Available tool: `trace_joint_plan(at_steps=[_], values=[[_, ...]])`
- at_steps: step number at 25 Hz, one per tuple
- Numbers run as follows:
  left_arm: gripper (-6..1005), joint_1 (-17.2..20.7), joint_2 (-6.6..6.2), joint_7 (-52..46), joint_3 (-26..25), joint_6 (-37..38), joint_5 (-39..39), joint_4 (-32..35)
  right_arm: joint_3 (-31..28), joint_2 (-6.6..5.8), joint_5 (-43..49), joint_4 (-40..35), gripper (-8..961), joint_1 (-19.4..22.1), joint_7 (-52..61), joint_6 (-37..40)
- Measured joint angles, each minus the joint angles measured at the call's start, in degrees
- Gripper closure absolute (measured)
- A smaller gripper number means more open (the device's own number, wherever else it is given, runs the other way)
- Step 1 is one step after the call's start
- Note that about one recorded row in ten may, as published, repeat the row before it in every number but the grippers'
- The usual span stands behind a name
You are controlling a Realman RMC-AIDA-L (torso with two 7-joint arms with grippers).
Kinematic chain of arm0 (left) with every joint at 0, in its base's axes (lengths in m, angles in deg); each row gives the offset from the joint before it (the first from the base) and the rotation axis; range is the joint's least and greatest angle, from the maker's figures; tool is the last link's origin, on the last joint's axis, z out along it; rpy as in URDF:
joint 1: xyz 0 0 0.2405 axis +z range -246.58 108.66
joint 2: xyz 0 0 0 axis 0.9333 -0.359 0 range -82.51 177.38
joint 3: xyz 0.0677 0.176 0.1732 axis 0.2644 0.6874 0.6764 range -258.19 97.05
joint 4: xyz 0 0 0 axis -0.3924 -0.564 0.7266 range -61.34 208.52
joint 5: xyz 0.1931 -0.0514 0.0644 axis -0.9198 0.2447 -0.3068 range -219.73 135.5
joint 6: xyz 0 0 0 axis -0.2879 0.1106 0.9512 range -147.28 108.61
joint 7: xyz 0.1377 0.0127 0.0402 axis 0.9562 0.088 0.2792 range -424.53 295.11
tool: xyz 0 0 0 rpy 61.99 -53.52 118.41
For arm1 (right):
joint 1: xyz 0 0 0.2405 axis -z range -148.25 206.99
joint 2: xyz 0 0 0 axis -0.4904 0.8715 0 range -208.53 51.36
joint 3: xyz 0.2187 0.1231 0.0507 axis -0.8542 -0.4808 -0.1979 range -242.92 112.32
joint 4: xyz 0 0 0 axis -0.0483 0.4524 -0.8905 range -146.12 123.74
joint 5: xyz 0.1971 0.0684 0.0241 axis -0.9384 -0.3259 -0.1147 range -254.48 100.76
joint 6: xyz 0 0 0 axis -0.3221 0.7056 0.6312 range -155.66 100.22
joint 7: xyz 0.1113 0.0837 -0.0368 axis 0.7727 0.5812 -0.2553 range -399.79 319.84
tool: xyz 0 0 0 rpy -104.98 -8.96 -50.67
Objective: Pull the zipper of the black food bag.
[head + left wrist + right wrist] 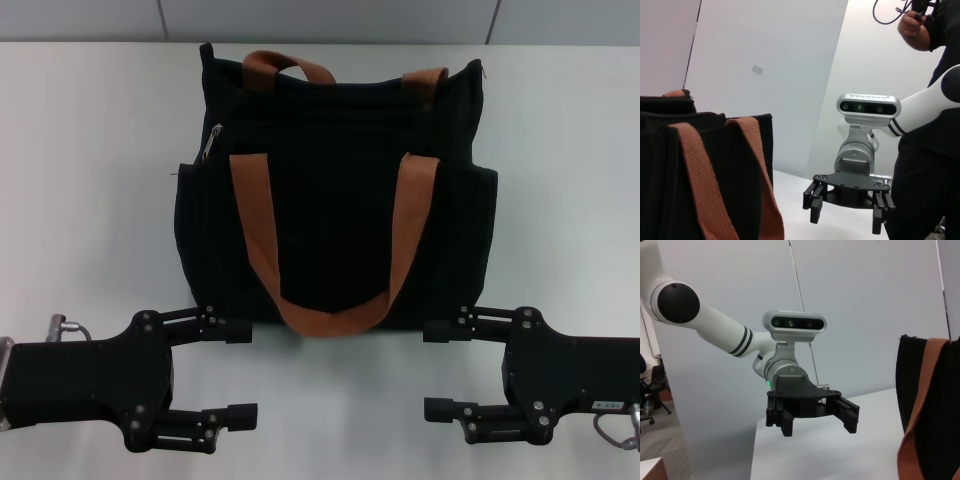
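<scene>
I see black food bag upright on white surface, zipper at its upper left corner. Left hand and right hand near bag's front, fingers apart, holding nothing.

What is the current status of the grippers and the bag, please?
Left gripper and right gripper open, near the table's front edge. Bag upright, untouched; zipper pull unobstructed.

A plain white table fills nearly the whole head view, its far edge running along the top of the frame. The black food bag rests directly on it in the upper middle, with its front orange-brown handle draped down the front and touching the tabletop at the bag's base.
</scene>
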Motion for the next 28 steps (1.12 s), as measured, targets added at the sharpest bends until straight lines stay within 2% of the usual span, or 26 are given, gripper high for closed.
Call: trace_joint_plan(at_steps=[20, 24, 27, 28], values=[[166, 0.01, 0.02, -0.01, -0.17, 0.04, 0.2, 0.0, -0.19, 0.0, 0.09, 0.35, 209, -0.18, 0.0, -0.48], [166, -1.05, 0.78, 0.44, -3.66, 2.15, 0.7, 0.0, -0.43, -0.04, 0.09, 0.35, 209, -0.16, 0.0, -0.5], [166, -2.25, 2.45, 4.04, -11.7, 5.78, 1.22, -0.7, -0.52, -0.1, 0.09, 0.35, 209, -0.12, 0.0, -0.36], [166, -2.25, 2.45, 4.04, -11.7, 5.78, 1.22, -0.7, -0.52, -0.1, 0.09, 0.35, 209, -0.12, 0.0, -0.36]])
